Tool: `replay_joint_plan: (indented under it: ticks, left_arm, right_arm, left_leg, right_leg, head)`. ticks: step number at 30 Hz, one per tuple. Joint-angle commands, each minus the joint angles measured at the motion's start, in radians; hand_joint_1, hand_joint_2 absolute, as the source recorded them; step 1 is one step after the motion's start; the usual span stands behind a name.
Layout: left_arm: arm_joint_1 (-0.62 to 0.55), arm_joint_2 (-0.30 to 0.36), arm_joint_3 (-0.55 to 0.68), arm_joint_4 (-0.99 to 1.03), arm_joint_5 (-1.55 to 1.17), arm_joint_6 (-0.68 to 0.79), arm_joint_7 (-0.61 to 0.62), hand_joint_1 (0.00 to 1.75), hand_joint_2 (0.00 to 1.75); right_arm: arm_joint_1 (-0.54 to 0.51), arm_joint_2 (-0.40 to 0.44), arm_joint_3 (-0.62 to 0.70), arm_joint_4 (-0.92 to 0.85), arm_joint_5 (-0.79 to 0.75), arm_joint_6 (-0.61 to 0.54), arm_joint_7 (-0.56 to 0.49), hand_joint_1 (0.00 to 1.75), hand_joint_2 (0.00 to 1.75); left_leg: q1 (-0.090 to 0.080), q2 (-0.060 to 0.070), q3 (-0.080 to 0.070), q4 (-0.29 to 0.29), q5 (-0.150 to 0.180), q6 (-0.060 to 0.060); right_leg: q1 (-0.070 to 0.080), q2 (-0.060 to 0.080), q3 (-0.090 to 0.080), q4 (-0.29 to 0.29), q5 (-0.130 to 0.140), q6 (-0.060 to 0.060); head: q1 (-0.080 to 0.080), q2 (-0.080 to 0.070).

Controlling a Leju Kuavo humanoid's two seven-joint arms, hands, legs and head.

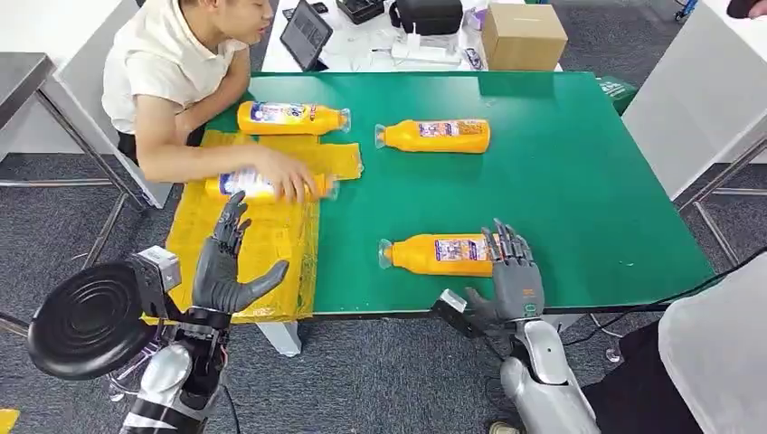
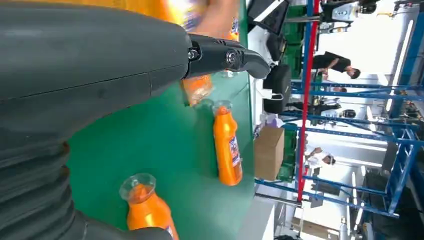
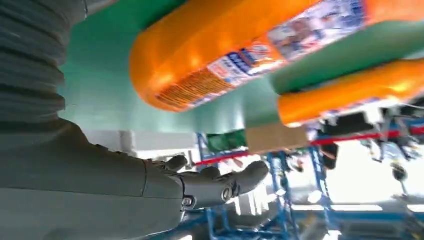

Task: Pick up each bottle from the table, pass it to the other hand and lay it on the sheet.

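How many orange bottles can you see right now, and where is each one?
4. One bottle lies at the yellow sheet's far edge; one lies on the sheet under a person's hand; one lies mid-table; one lies by the right hand. None seems hidden.

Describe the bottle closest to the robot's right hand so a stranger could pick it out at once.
On the green table, look at the near edge, just in front of the right hand. The bottle lies on its side there, cap toward the yellow sheet. It is the nearest one on bare green; the other bare-table bottle lies at the far side.
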Motion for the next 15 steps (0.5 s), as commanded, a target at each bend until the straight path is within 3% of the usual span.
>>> replay_joint_plan:
  ticks: [1,9,15]
  left_arm:
    - [-0.058,-0.015,-0.012,0.079,0.002,-0.007,0.011,0.00,1.75]
    - [-0.063,-0.017,-0.021,0.091,0.008,-0.009,0.014,0.00,1.75]
    - [-0.092,-0.023,-0.044,0.119,0.021,-0.018,0.020,0.00,1.75]
  right_arm:
    - [-0.171,-0.065,0.063,0.256,0.063,-0.008,0.063,0.00,1.75]
    - [-0.206,-0.073,0.068,0.314,0.083,0.011,0.085,0.00,1.75]
    - [-0.281,-0.052,0.061,0.436,0.061,0.055,0.062,0.00,1.75]
  left_leg:
    - [0.000,0.001,0.002,0.000,0.000,-0.001]
    - [0.002,0.002,0.010,-0.001,-0.004,-0.004]
    - [0.001,0.001,0.004,0.000,-0.001,-0.002]
  right_leg:
    - [0.001,0.001,0.002,-0.001,0.000,-0.001]
    - [0.003,0.001,0.009,-0.001,-0.003,-0.005]
    - [0.001,0.000,0.004,0.000,-0.001,-0.002]
  head:
    - [0.000,0.000]
    - [0.000,0.000]
    - [0.000,0.000]
